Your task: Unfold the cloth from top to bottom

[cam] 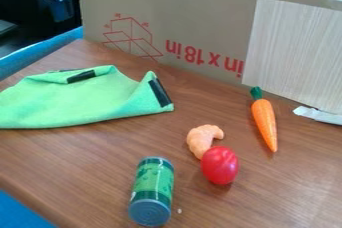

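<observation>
Partly folded, green cloth (83, 99) lies on brown surface (70, 164) — red toy (220, 165) sits just beside curved orange piece (200, 140). Jaws spread or pressed together — cannot tell.

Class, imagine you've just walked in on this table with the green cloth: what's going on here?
Nothing is handling the visible part of the green cloth, which lies on the wooden table at the left. It looks folded over, so the top-to-bottom unfolding seems not yet finished. To its right, a toy carrot, a croissant-like piece and a red, tomato-like toy lie untouched, with a green can on its side nearer the camera.
</observation>
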### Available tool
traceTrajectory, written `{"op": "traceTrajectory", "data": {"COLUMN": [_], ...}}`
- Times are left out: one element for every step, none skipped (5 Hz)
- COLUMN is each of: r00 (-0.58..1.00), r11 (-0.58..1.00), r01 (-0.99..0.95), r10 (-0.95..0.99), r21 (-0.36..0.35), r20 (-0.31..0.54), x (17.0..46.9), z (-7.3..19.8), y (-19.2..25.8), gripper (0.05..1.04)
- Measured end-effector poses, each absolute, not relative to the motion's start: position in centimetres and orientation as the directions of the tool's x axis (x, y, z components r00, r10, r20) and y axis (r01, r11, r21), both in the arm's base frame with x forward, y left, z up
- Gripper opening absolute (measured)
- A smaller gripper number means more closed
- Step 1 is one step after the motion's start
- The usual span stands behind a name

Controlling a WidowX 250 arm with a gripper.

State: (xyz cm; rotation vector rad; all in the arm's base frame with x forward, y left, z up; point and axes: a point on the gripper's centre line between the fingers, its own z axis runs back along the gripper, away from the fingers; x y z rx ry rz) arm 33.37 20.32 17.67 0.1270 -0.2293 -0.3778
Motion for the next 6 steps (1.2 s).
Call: {"op": "traceTrajectory", "data": {"r00": [0.91, 0.908, 0.914, 0.915, 0.921, 0.923], "r11": [0.925, 0.92, 0.924, 0.921, 0.918, 0.915], "r01": [0.355, 0.365, 0.348, 0.348, 0.349, 0.348], "r10": [-0.375, -0.385, -0.372, -0.374, -0.373, -0.373], "r21": [0.135, 0.142, 0.156, 0.174, 0.188, 0.205], "r20": [0.176, 0.163, 0.163, 0.148, 0.111, 0.097], "x": [33.5, 33.4, 33.3, 33.7, 34.1, 34.3], "z": [16.2, 15.6, 15.1, 13.6, 12.2, 11.4], "y": [20.4, 21.1, 22.1, 23.2, 24.5, 25.0], "gripper": [1.0, 1.0, 1.0, 1.0, 1.0, 1.0]}}
